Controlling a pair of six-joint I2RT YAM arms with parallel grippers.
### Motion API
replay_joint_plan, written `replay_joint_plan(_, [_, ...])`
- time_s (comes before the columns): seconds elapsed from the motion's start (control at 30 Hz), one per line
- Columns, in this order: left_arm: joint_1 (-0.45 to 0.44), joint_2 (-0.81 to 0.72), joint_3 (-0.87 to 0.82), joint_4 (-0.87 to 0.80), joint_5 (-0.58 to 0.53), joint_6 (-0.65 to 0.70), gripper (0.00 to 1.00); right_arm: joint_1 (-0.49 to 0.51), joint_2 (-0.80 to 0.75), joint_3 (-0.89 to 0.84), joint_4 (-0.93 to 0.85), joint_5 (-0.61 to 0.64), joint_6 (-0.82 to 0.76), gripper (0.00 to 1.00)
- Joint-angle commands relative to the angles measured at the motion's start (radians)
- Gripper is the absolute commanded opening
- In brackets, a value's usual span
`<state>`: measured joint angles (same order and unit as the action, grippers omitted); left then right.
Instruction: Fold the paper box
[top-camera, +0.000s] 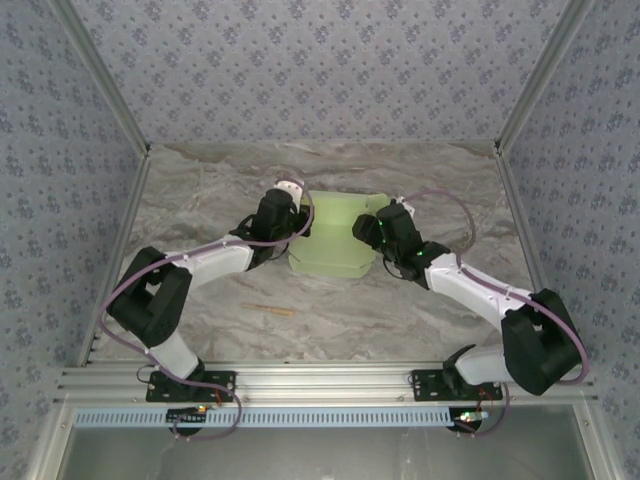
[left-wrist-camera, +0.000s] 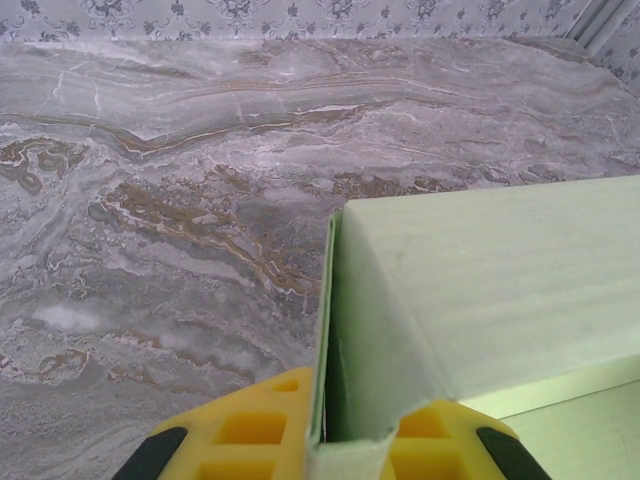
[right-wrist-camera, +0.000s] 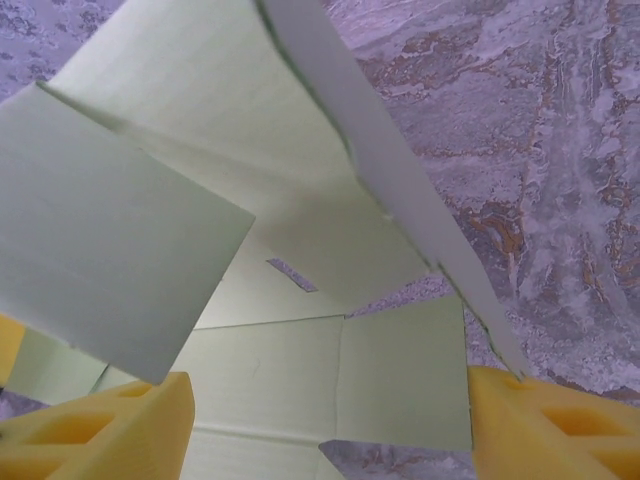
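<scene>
The paper box (top-camera: 335, 235) is a pale light-green card sheet, partly folded, lying mid-table between the two arms. My left gripper (top-camera: 295, 215) is at its left edge, shut on a raised side flap; in the left wrist view the folded flap (left-wrist-camera: 350, 330) stands pinched between the yellow fingers (left-wrist-camera: 250, 435). My right gripper (top-camera: 368, 230) is at the box's right edge and is open. In the right wrist view its yellow fingers (right-wrist-camera: 95, 425) stand wide apart over the card panels (right-wrist-camera: 330, 380), with a raised flap (right-wrist-camera: 110, 220) at left.
A thin tan stick (top-camera: 268, 309) lies on the marble tabletop (top-camera: 200, 200) in front of the left arm. Patterned walls and metal frame posts close in the table on three sides. A metal rail (top-camera: 320, 385) carries both arm bases.
</scene>
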<state>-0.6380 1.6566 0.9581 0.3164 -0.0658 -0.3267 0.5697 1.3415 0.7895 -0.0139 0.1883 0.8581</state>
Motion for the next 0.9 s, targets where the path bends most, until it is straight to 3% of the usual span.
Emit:
replay_joint_plan(0.0, [-0.015, -0.039, 0.022, 0.024, 0.019, -0.002, 0.00, 0.007, -0.002, -0.005, 0.102, 0.053, 0.001, 0.71])
replay_joint_plan(0.27, [-0.018, -0.027, 0.024, 0.020, 0.023, 0.009, 0.00, 0.000, -0.029, -0.003, 0.147, -0.024, -0.190, 0.65])
replay_joint_plan(0.43, [-0.019, -0.026, 0.025, 0.020, 0.026, 0.009, 0.00, -0.009, -0.018, -0.007, 0.159, -0.148, -0.262, 0.60])
replay_joint_plan(0.87, [-0.025, -0.027, 0.027, 0.019, 0.033, 0.010, 0.00, 0.029, 0.074, 0.038, 0.136, -0.264, -0.287, 0.52])
